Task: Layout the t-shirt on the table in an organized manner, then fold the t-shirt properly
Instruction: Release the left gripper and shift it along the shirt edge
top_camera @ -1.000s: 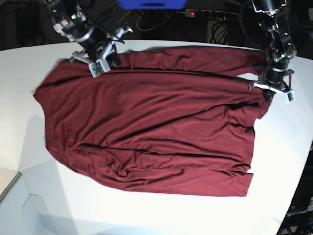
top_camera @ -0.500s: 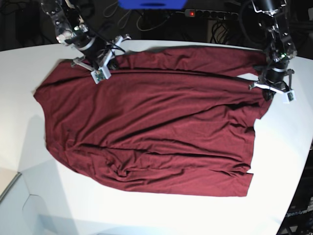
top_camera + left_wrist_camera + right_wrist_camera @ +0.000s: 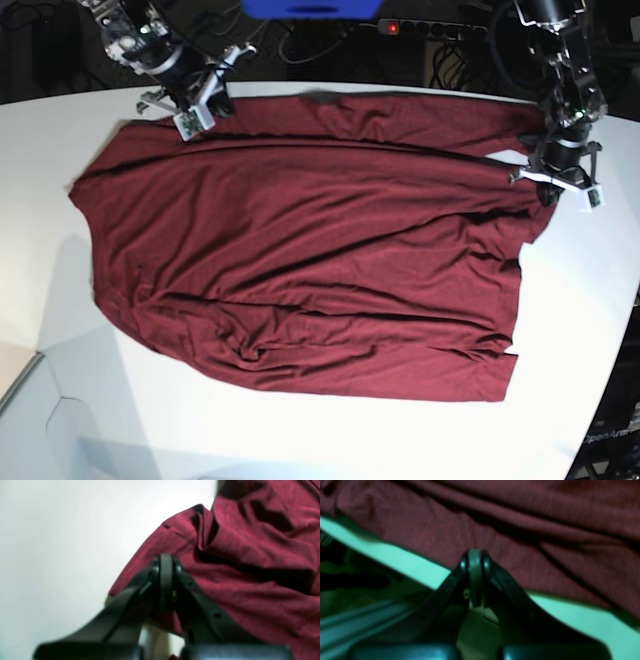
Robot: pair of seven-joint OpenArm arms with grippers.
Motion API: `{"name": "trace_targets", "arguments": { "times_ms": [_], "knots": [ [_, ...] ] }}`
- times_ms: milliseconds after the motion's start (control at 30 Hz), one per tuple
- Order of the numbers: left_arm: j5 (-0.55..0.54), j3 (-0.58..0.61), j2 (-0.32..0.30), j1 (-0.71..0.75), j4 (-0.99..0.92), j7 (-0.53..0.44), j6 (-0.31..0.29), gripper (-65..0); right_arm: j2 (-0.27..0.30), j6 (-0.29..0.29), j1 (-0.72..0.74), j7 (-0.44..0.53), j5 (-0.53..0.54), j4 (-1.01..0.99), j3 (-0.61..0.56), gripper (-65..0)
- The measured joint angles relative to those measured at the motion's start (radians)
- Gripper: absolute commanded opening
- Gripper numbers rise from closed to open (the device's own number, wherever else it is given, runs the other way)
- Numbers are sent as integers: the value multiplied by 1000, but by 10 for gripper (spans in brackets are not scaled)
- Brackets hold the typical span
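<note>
T-shirt: 1 dark maroon t-shirt point(image 3: 310, 260) lies spread across the middle of the white worktop point(image 3: 60, 300), wide and mostly flat, with long ripples along its lower half.
Why it lies so: it looks stretched between the 2 arms at its far corners, which I take to be the laying-out stage before any fold.
Left pincer: the left pincer point(image 3: 557, 185) sits at the shirt's edge on the right of the base view; in its wrist view point(image 3: 166, 580) the jaws are pressed together with cloth bunched right at the tips.
Left grip: it seems to be pinching the hem, though the blur keeps me from being sure fabric is between the jaws.
Right pincer: the right pincer point(image 3: 196, 108) is at the far top corner on the left of the base view, jaws pressed together point(image 3: 475, 567), over the shirt's edge just beside the worktop's rim.
Right grip: I cannot tell whether it pinches cloth or only hangs over it.
Purpose of the placing: 2 pincers at 2 opposite ends would let the top edge be pulled taut and straight.
Count: 1 shirt, 1 worktop, 2 arms, 2 pincers.
Folds made: 0 that I can see.
</note>
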Motion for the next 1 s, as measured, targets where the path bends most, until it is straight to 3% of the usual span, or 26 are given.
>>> {"name": "trace_targets", "arguments": {
  "times_ms": [500, 700, 800, 1000],
  "knots": [
    [3, 0, 2, -1, 22, 24, 6, -649, 40, 2, -59, 41, 0, 8, 0, -650],
    [27, 2, 16, 16, 107, 106, 24, -648, 48, 2, -99, -10, -3, 53, 0, -650],
    [27, 2, 37, 21, 154, 109, 27, -647, 61, 3, -123, -135, -4, 56, -10, -650],
    [26, 3, 40, 19, 188, 108, 23, -647, 80, -1, -127, -94, -7, 93, -26, -650]
  ]
}}
